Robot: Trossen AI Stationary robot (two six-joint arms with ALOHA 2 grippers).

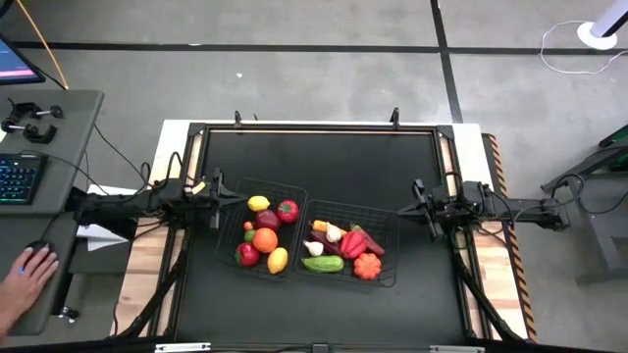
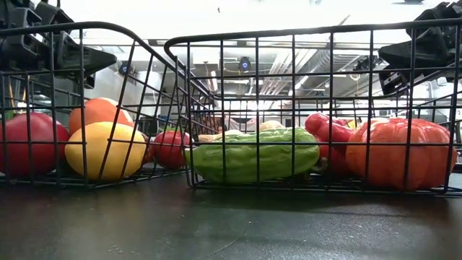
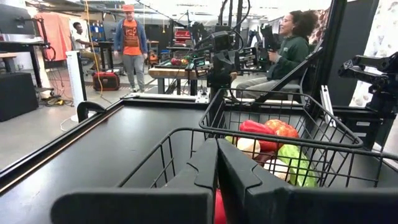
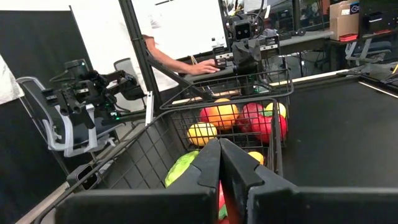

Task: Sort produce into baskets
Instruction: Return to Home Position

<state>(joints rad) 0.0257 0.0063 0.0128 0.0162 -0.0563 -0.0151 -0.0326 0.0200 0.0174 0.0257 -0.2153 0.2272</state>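
Observation:
Two black wire baskets stand side by side mid-table. The left basket (image 1: 228, 238) holds lemons (image 1: 258, 204), red apples (image 1: 287, 210) and an orange (image 1: 265, 239). The right basket (image 1: 389, 227) holds red peppers (image 1: 353, 242), a green cucumber (image 1: 324, 263), a small orange pumpkin (image 1: 367, 266) and white garlic (image 1: 314, 248). My left gripper (image 1: 218, 199) is shut and empty at the left basket's left side. My right gripper (image 1: 420, 210) is shut and empty at the right basket's right side. Both hang above the basket rims in the low view.
A person's hand (image 1: 29, 270) rests on a mouse at a desk left of the table, beside a keyboard (image 1: 18, 178). People stand and sit in the room beyond the table. Bare black tabletop lies far and near of the baskets.

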